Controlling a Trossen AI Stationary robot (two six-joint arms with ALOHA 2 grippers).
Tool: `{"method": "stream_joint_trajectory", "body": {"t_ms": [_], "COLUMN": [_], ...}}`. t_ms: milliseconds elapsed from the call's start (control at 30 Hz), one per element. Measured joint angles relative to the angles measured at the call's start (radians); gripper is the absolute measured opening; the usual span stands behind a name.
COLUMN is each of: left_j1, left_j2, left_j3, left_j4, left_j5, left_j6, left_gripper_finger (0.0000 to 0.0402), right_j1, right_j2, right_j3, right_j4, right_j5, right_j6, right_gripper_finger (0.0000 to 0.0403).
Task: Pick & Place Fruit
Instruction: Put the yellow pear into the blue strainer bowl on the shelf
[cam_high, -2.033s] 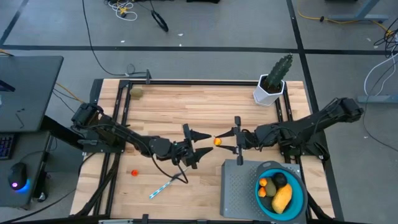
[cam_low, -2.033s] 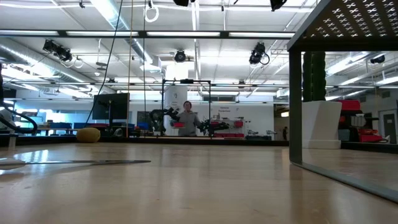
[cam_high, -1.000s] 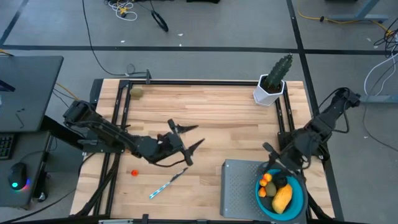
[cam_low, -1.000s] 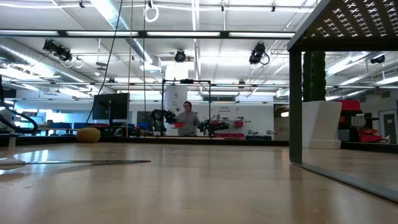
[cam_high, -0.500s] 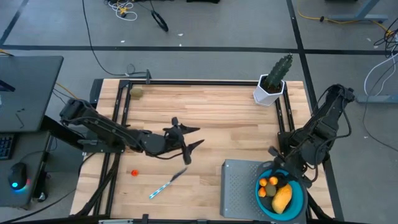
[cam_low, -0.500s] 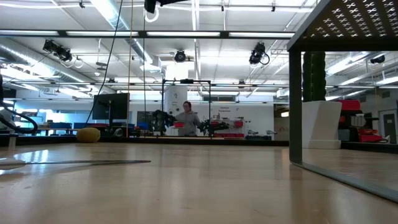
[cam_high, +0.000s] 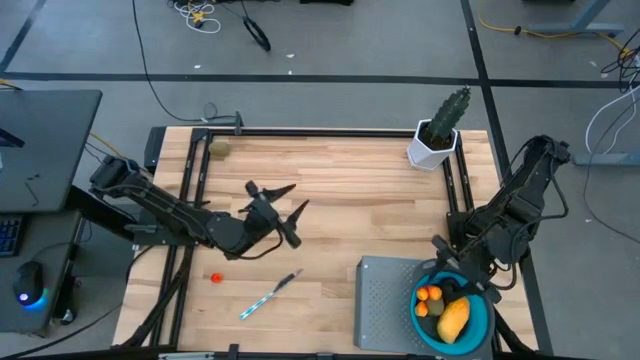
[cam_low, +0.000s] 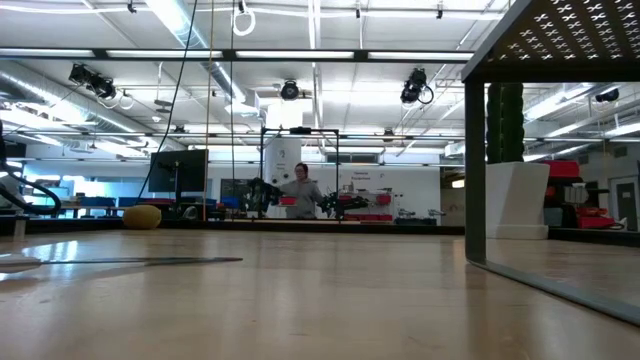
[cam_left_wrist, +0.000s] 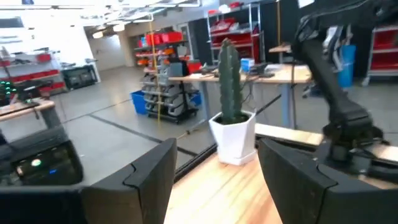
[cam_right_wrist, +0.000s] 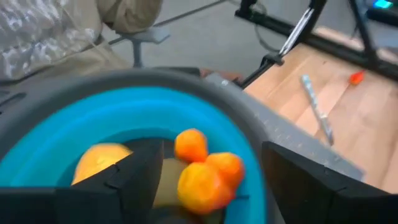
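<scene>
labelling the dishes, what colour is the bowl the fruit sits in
The bowl is bright blue with a grey rim, clearest in the right wrist view.

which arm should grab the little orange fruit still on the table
Left. The small orange fruit lies on the left arm's side; the left tool is open, closer. The right tool hangs over the blue bowl.

A pale wooden desk (cam_high: 330, 180) stands on a grey floor (cam_high: 330, 50) crossed by dark seams, with cables (cam_high: 195, 12) strewn at 11 o'clock. Beyond it, long ceiling lights (cam_low: 180, 22) brighten an open hall with red shelving (cam_left_wrist: 239, 28).
</scene>
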Motion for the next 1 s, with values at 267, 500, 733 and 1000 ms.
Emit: {"method": "stream_joint_trajectory", "body": {"t_ms": [267,500,733,1000], "left_j1": [-0.004,-0.020,-0.018,-0.065], "left_j2": [0.008,0.008,0.016,0.058], "left_j3": [0.001,0.079,0.248,0.257], "left_j4": [-0.236,-0.821,-1.354,-1.628], "left_j5": [0.321,0.528,0.639,1.201], "left_j6": [-0.361,-0.875,-1.204,-1.591], "left_gripper_finger": [0.0235,0.0235,0.0235,0.0233], "right_j1": [0.000,0.000,0.000,0.000], "right_j2": [-0.001,-0.001,-0.001,-0.001], "right_j3": [0.000,0.000,0.000,0.000], "right_j4": [0.064,0.064,0.064,0.056], "right_j5": [0.242,0.520,0.590,0.588], "right_j6": [-0.078,-0.068,-0.065,-0.063], "right_gripper_finger": [0.0281,0.0281,0.0281,0.0281]}}
